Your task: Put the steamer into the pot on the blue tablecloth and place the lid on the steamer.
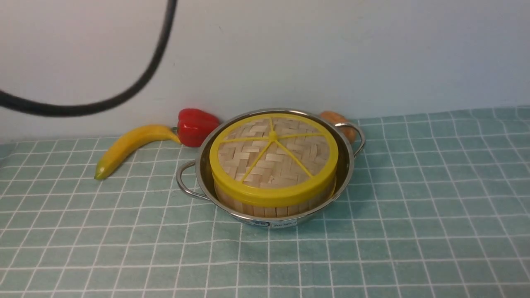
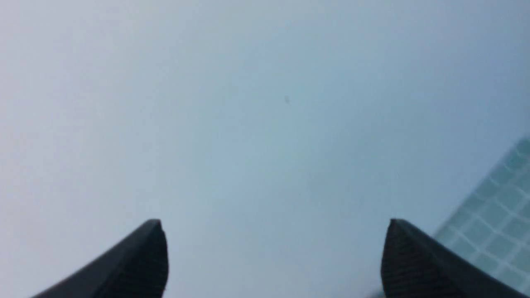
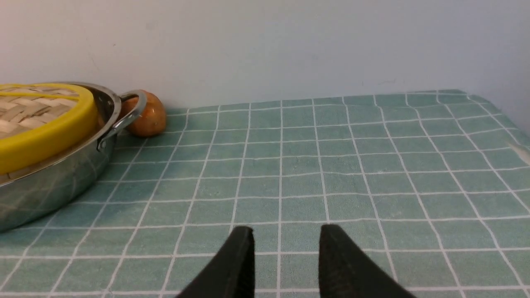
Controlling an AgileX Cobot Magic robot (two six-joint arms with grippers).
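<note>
Nearest, the right gripper [image 3: 283, 265] hovered low over the blue tablecloth [image 3: 331, 174], jaws narrowly parted and empty; the left gripper [image 2: 273, 260] gaped wide, facing blank wall, and neither showed in the front view. Farther back, the pot [image 1: 271, 165] held the steamer [image 1: 265, 207] capped by the lid [image 1: 273, 157]. At the tabletop's far edge lay a banana [image 1: 124, 149], a red pepper [image 1: 196, 126] and a brown potato-like item [image 3: 145, 116].

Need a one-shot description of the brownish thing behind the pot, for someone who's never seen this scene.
Start at the shiny stainless-steel pot in the middle of the teal grid-lined tablecloth, holding the lidded bamboo steamer. Behind its right wire loop handle, by the wall, sits a small rounded orange-brown item, possibly a potato. Unlike the yellow banana and red bell pepper on the pot's left, it's dull brown and half hidden.
</note>
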